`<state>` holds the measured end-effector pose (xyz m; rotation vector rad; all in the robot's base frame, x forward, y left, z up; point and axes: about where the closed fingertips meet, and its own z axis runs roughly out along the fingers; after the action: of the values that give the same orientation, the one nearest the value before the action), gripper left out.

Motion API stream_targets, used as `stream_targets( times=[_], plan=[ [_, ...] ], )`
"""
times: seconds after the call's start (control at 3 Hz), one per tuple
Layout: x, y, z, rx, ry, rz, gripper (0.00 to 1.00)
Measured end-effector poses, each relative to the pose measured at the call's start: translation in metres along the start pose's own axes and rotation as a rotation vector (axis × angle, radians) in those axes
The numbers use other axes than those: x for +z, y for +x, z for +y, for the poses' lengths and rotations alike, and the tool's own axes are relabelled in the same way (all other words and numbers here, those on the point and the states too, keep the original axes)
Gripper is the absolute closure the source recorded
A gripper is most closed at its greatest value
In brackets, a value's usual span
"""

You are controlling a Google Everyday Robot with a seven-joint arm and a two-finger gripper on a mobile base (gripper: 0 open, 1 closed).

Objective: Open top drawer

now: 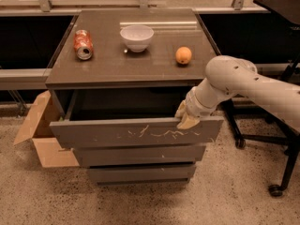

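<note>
Floor: speckled beige floor (234,196) fills the bottom of the frame.
Lower drawers: you see two shorter grey drawer fronts (140,153) stacked low centre, both flush and closed.
Top drawer: the top drawer (93,134) sits mid-frame, just above those two. It stands partway out from the cabinet, with a dark gap behind its front. Whitish scratches cross its middle.
Gripper: the gripper (187,120) sits on the top edge of the top drawer front, towards its right end, touching it. You cannot tell whether it is open or closed.
Arm: the white arm (262,86) comes in from the right edge, angled down-left.
Box: a cardboard box (42,139) with open flaps is on the floor left of the cabinet.
Cabinet top: the brown cabinet top (108,64) is in the upper centre.
On top: a red can (83,44) lies on its side at the left, a white bowl (137,36) is in the centre and an orange (183,55) is at the right, all apart.
Right side: black chair legs (281,144) on castors.
</note>
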<state>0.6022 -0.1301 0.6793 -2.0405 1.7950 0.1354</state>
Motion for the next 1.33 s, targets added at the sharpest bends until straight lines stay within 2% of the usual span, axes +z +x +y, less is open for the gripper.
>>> stream_targets(
  times=[0.67, 1.0, 1.33],
  plan=[
    [0.0, 0.0, 0.0, 0.0, 0.0, 0.0, 0.11],
    [0.0, 0.0, 0.0, 0.0, 0.0, 0.0, 0.0],
    [0.002, -0.005, 0.012, -0.013, -0.043, -0.029, 0.0]
  ],
)
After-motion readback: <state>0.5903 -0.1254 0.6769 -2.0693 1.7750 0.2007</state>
